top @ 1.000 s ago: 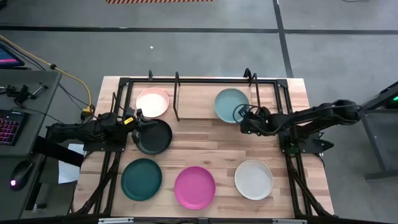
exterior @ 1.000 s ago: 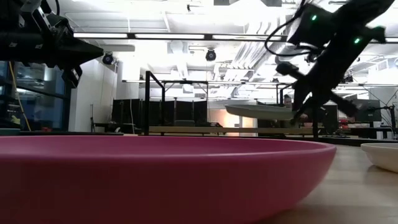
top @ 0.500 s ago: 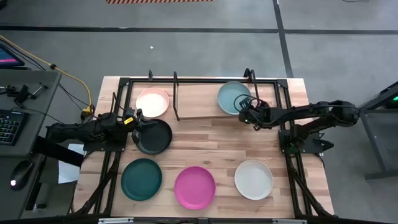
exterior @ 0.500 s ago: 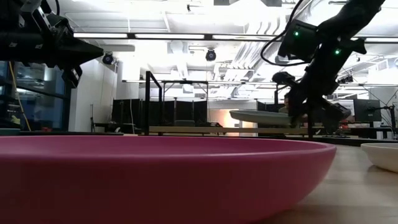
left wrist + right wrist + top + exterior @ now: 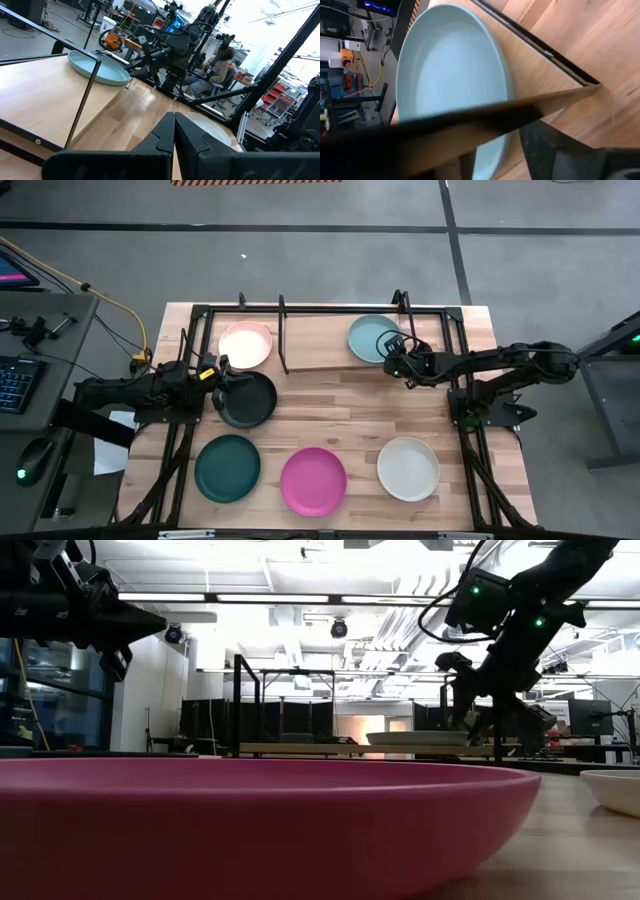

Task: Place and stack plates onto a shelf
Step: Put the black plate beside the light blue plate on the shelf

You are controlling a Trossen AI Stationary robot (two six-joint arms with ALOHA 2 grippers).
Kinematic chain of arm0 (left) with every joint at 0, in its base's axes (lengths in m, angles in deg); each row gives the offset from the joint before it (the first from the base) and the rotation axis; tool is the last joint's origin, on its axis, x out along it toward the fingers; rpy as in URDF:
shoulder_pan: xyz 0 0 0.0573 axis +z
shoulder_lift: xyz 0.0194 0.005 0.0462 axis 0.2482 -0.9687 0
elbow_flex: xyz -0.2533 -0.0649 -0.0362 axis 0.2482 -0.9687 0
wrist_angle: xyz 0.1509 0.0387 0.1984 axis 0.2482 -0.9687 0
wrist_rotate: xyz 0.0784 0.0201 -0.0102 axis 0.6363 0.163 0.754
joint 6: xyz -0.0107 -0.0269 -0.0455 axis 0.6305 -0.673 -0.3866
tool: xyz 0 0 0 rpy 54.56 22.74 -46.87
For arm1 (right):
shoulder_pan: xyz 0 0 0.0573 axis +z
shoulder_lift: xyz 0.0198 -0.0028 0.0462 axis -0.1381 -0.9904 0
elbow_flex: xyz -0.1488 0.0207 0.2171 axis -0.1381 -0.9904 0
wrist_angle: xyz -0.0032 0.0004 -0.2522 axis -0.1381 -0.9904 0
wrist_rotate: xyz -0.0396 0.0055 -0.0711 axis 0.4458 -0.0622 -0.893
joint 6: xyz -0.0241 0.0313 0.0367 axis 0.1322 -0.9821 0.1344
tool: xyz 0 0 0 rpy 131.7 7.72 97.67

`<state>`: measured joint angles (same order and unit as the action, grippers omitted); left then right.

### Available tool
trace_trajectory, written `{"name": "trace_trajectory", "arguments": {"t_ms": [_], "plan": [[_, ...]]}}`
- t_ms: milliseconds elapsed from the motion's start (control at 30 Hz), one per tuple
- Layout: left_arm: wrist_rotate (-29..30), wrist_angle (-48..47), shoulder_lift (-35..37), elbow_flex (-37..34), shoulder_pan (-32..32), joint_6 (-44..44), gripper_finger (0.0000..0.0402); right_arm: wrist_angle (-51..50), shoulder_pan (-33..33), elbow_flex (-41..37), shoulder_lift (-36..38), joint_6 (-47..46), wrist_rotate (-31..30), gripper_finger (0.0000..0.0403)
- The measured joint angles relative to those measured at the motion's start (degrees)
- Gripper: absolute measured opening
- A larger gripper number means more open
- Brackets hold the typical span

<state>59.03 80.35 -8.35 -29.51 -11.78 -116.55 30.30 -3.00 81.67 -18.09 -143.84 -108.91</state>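
Note:
The light blue plate [image 5: 370,337] [image 5: 455,75] lies flat on the right part of the shelf [image 5: 320,352], its underside on the wood board. My right gripper [image 5: 392,361] [image 5: 468,700] is open at the plate's near-right rim. The pale pink plate [image 5: 245,344] lies on the table, left of the shelf. The black plate [image 5: 250,401] rests on the table in front of it. My left gripper [image 5: 224,383] [image 5: 174,131] is shut and hovers above the black plate's left rim, holding nothing. The dark teal [image 5: 227,468], magenta [image 5: 313,481] and white [image 5: 407,468] plates lie along the table's near side. My right gripper is open, one finger [image 5: 547,147] beside the light blue plate's near-right rim [image 5: 504,145], coming slanted down from the table's right. Whether a finger touches the rim I cannot tell. The plate rests flat on the shelf board.
Black upright posts [image 5: 284,330] [image 5: 404,308] and the wire frame [image 5: 205,330] stand around the shelf board. A side desk with a keyboard [image 5: 12,378] is left of the table. A person [image 5: 220,57] sits beyond the table's right side.
My right gripper has carried the light blue plate toward the far edge and down. The plate, tilted and lifted a second ago, now lies level on the shelf board. The gripper has opened and let the plate go.

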Motion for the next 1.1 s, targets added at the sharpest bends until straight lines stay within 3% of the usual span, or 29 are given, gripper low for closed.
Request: {"name": "trace_trajectory", "arguments": {"t_ms": [67,233,400,600,733,900,1100], "plan": [[0.02,0.00,0.00,0.00,-0.02,0.00,0.0001,-0.09,0.61,0.00,1.46,3.96,1.26,0.0157],[0.02,0.00,0.02,0.00,0.00,-0.01,0.0001,-4.70,4.60,0.00,9.37,24.71,7.21,0.0182],[0.01,0.00,0.00,0.00,-0.01,0.00,0.0001,-5.63,11.77,0.02,17.48,45.27,19.78,0.0184],[0.05,0.00,0.00,0.00,-0.02,0.00,0.0001,-3.20,20.15,0.02,22.10,48.99,25.40,0.0184],[1.35,1.50,0.00,-0.01,-0.01,-0.33,0.0001,6.51,23.98,0.02,22.29,54.03,25.37,0.0184],[3.12,10.78,0.00,-0.02,0.00,-7.47,0.0001,13.60,25.00,0.02,22.29,58.60,22.09,0.0184],[8.06,18.73,-1.57,0.88,-0.03,-18.97,0.0007,15.41,24.71,0.02,22.29,58.73,20.88,0.0184]]}}
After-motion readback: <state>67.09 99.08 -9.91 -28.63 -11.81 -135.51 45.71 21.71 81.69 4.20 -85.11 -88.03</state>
